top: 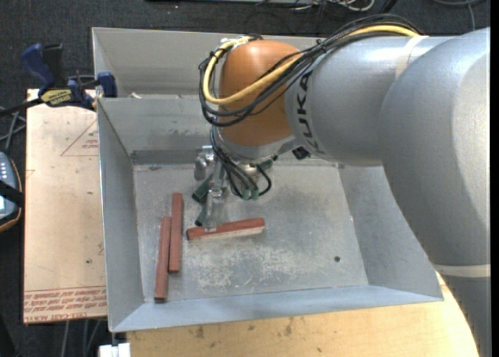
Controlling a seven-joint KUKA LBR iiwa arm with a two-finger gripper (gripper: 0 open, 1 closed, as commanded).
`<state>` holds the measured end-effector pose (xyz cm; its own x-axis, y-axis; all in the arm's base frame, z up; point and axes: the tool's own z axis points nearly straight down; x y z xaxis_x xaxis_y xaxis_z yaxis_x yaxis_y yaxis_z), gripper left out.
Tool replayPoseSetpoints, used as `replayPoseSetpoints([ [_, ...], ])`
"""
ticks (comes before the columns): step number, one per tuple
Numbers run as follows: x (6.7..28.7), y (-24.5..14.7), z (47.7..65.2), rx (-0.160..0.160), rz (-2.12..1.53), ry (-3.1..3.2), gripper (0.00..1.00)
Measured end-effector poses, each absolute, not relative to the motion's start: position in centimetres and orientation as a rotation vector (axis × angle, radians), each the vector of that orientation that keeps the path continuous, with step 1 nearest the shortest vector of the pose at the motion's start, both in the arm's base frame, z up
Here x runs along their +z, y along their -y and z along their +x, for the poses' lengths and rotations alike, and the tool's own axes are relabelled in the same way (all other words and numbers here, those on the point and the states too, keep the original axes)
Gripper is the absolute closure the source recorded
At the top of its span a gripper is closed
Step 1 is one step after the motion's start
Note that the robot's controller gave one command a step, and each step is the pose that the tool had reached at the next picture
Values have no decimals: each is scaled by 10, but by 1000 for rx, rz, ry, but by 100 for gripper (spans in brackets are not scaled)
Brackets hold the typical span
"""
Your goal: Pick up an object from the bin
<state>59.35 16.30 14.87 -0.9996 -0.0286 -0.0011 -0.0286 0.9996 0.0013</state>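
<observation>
The reddish-brown stick lies crosswise mid-bin with the claw low over its left end, its opening impossible to tell; judged the approach step, next needing a square closure, with two spare sticks left on the scuffed bin floor, otherwise roomy.
</observation>
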Motion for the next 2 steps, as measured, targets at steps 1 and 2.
replayPoseSetpoints([
  [1,71,-96,567,1,-73,-3140,100],
  [2,71,-96,567,1,-72,-3140,100],
])
